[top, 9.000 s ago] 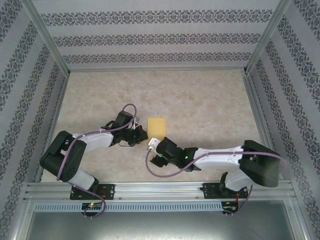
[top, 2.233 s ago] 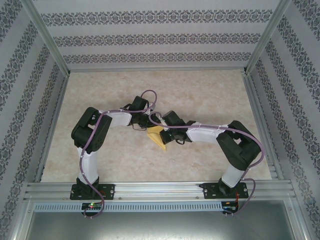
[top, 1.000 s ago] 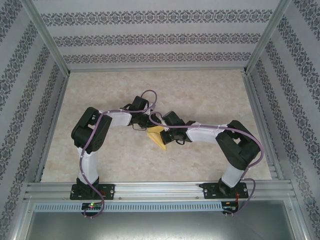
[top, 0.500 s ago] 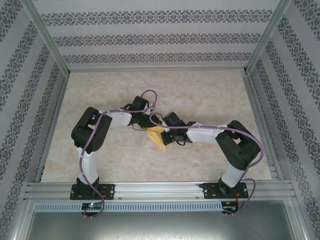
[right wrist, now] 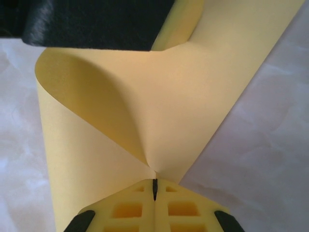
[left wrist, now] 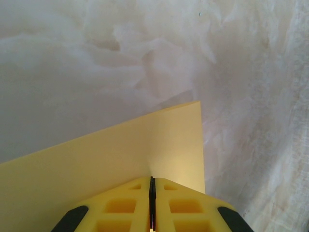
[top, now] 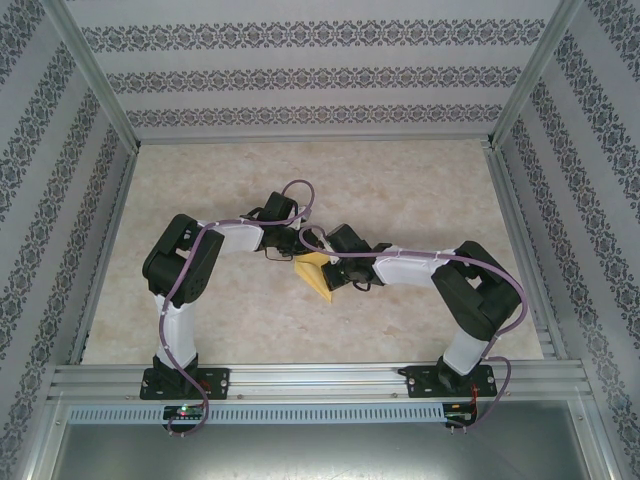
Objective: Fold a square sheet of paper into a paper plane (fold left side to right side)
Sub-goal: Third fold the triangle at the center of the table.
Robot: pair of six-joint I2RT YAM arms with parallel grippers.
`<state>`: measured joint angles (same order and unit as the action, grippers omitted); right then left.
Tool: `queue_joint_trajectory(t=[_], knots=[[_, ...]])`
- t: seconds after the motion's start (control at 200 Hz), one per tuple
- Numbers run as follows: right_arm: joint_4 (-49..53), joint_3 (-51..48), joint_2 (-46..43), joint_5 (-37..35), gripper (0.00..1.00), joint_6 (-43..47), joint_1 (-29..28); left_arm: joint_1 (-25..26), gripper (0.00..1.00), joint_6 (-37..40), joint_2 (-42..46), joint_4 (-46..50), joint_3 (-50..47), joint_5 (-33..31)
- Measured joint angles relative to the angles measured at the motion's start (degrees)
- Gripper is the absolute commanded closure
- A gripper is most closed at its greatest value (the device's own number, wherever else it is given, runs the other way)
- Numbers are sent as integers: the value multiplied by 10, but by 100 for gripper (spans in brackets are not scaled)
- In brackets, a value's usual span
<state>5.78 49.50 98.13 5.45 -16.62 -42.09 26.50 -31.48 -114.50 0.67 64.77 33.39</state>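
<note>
At table (top: 420, 190) centre, the nearly shut left gripper (left wrist: 151, 180) pins the square sheet of paper (top: 319, 277) at 1 o'clock so the right gripper (right wrist: 154, 183), pinching a corner, can curl it over

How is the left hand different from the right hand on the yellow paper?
The left hand meets a flat part of the paper; the right hand pinches a part that curls up and over. From above, the left hand is near the paper's far right corner and the right hand is at its right side. Both hands are yellow at the tips, and only the right one is shut.
</note>
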Motion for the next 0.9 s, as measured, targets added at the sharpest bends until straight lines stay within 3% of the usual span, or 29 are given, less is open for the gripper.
queue_joint_trajectory(t=[0.899], knots=[[0, 7, 10, 0, 100, 0, 0, 0, 88, 0, 0, 0, 0, 0]])
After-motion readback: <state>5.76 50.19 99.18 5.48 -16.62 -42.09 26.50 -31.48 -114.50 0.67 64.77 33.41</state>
